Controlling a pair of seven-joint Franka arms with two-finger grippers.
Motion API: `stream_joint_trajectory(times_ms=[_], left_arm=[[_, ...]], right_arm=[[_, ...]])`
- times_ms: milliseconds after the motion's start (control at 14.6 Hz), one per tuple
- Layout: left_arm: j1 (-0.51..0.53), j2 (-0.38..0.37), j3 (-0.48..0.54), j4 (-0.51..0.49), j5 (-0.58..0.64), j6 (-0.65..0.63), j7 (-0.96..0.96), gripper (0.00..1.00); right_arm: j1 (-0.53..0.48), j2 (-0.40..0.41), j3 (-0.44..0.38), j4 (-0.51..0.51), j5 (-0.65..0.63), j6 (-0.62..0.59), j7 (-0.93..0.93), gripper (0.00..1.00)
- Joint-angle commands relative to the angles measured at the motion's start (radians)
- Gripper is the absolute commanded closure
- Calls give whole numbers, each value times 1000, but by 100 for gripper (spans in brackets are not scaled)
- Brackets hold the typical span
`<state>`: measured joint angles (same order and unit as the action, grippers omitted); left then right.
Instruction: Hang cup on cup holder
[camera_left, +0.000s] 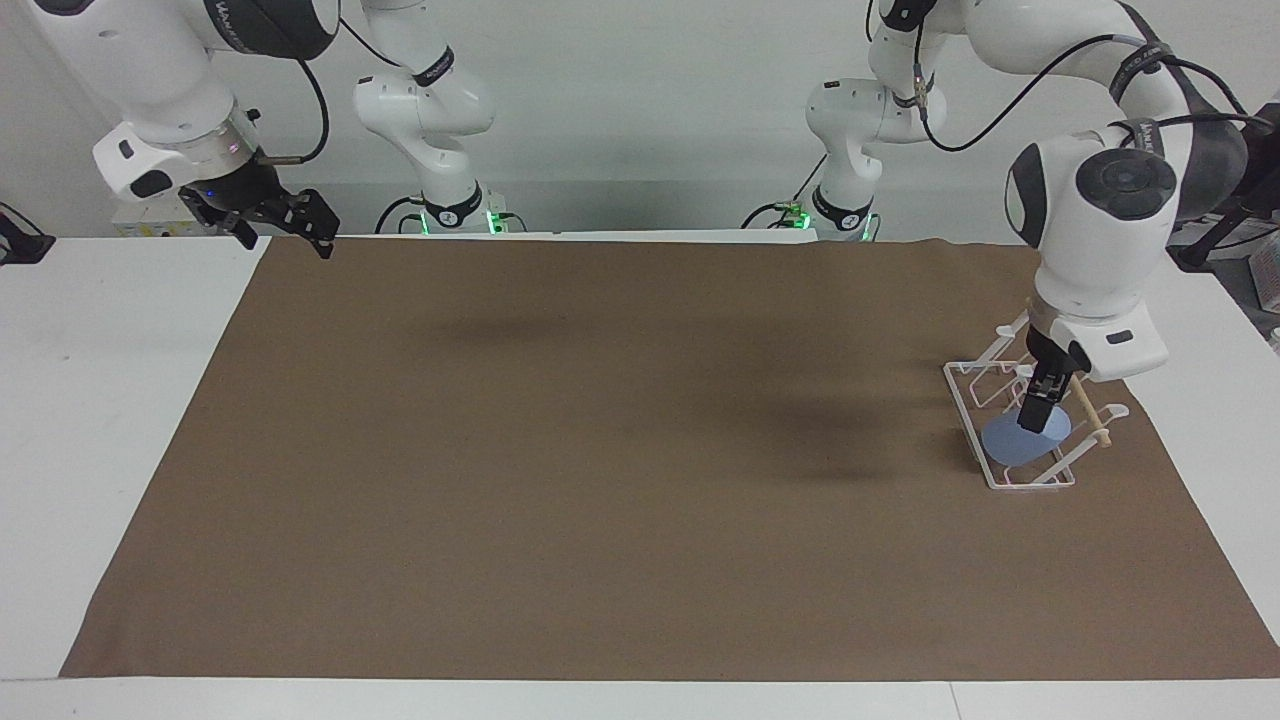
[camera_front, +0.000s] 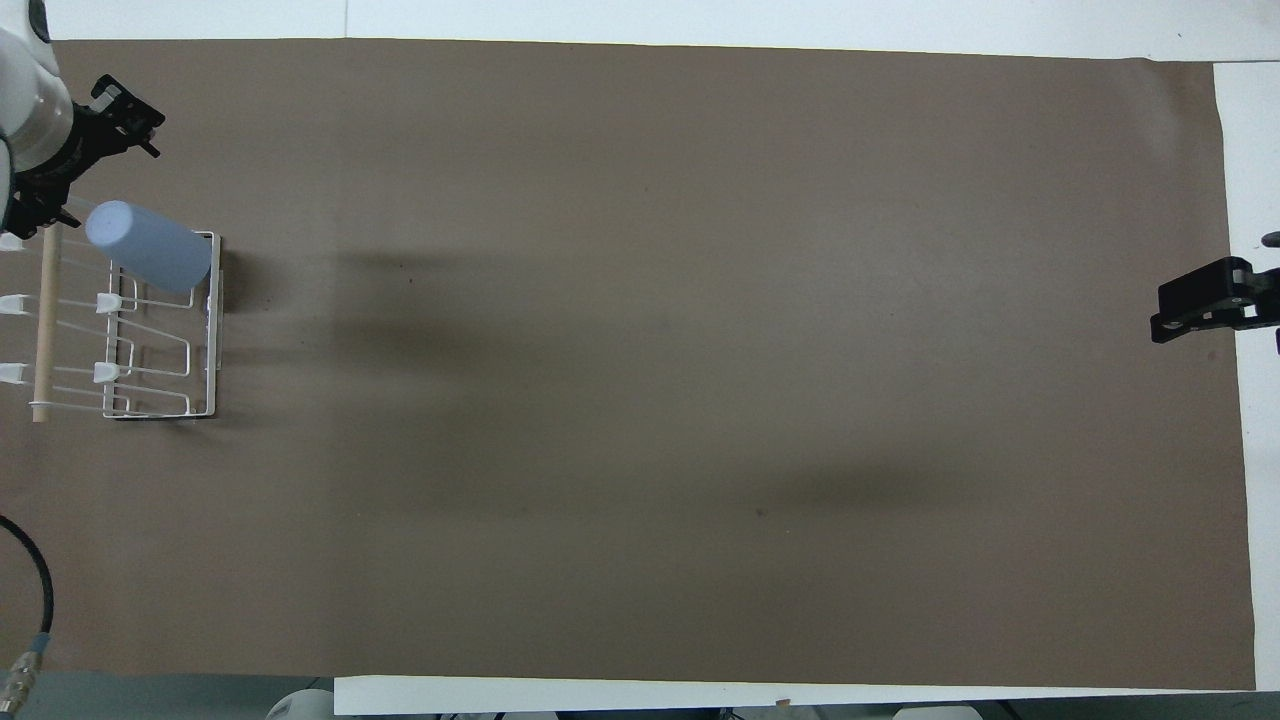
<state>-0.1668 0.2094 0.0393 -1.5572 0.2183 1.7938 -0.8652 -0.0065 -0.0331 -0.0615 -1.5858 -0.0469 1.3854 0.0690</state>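
Observation:
The light-blue cup (camera_left: 1020, 440) (camera_front: 150, 250) hangs slanted on a prong of the white wire cup holder (camera_left: 972, 402) (camera_front: 160, 410), at the holder's end farther from the robots. The holder stands at the left arm's end of the table, its wooden dowel (camera_front: 44, 320) across the top. My left gripper (camera_left: 1036, 410) (camera_front: 78, 152) hovers open just over the cup's raised end with nothing held. My right gripper (camera_left: 285, 225) (camera_front: 1200, 310) waits open above the table edge at the right arm's end.
A large brown mat (camera_left: 600, 450) covers most of the white table (camera_left: 100, 400). The left arm's black cable (camera_front: 30, 590) hangs near the mat's corner close to the robots.

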Motion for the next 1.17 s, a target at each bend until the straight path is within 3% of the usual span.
stream_joint_trajectory(times_ms=[0,480,1098], left_arm=[[35,-39,-4,-10,-83,-91,243,0],[96,-100,-4,-15,-186,-210,834,0],[82,-101,-13,-1,-189,-111,917,0]], right_arm=[[-7,-19,-3,-23,16,27,-21,1],[-9,-18,-1,-22,16,30,-21,1],[-9,-18,-1,-20,16,30,-20,1]])
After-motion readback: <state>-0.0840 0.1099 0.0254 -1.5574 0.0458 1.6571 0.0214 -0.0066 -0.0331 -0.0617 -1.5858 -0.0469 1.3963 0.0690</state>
